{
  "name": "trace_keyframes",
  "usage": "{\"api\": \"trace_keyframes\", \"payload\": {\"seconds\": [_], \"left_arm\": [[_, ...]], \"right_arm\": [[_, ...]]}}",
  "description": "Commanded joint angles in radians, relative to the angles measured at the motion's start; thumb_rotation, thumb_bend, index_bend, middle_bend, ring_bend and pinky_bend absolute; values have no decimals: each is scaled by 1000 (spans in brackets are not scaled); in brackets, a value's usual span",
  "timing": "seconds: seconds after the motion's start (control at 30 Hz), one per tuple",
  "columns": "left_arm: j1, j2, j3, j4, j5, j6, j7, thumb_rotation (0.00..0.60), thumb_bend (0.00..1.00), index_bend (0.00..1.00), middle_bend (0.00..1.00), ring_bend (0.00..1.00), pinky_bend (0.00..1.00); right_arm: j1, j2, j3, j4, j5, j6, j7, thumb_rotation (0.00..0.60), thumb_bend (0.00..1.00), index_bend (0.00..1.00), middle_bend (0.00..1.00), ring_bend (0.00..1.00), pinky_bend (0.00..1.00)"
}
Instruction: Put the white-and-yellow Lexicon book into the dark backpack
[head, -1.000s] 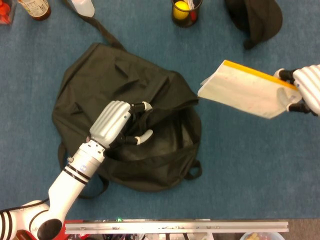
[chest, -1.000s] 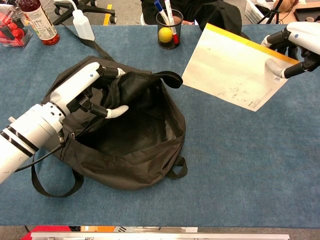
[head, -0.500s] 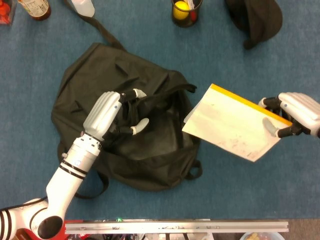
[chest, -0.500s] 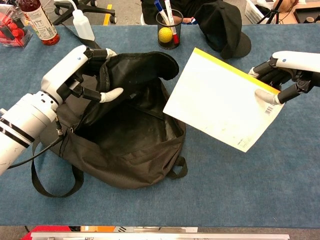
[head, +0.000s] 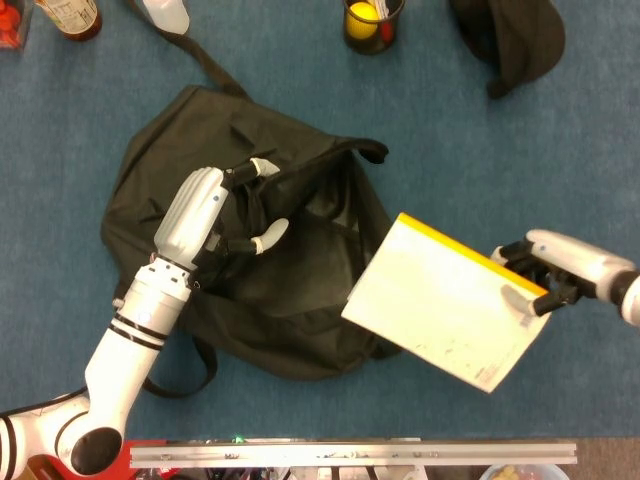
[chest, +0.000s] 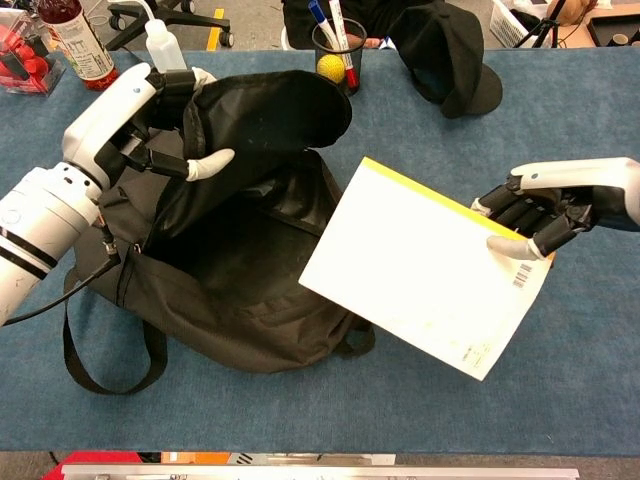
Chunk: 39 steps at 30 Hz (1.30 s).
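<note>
The dark backpack (head: 250, 290) (chest: 230, 290) lies on the blue table, its mouth gaping toward the right. My left hand (head: 205, 215) (chest: 130, 115) grips the upper flap and holds it lifted. The white book with a yellow spine (head: 440, 305) (chest: 420, 265) hangs tilted in the air. Its lower left corner overlaps the bag's right rim. My right hand (head: 540, 275) (chest: 540, 215) holds the book at its right end, thumb on the cover and fingers behind the yellow edge.
A pen cup with a yellow ball (chest: 335, 60) (head: 372, 22) stands at the back centre. A black cap (chest: 445, 55) (head: 510, 40) lies behind the book. A sauce bottle (chest: 75, 40) and a squeeze bottle (chest: 165, 50) stand at the back left. A backpack strap (chest: 105, 365) loops near the front edge.
My right hand has carried the book down and leftward, so its corner now reaches the bag's rim. My left hand has lifted the flap higher and further left, widening the opening.
</note>
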Motion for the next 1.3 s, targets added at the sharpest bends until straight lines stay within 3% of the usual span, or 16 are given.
{"api": "trace_keyframes", "payload": {"seconds": [0.03,0.23,0.43,0.8,1.3], "left_arm": [[8,8,12,-7,23,15,-7,600,267,439,516,543,652],[18,18,37,-17,75,41,-25,600,267,435,516,541,642],[24,29,55,-19,101,52,-34,600,267,436,516,541,594],[24,39,61,-18,107,56,-45,600,267,436,516,541,594],[24,39,81,-39,123,55,-21,600,268,436,514,541,594]], "right_arm": [[44,-52,26,28,45,-68,68,600,477,902,725,631,689],[105,-133,64,86,167,-155,128,600,477,902,725,634,691],[170,-203,58,165,300,-192,140,600,477,902,725,635,691],[316,-336,-55,306,549,-131,123,600,478,903,725,636,692],[516,-485,-151,326,917,66,34,600,478,908,725,637,692]]}}
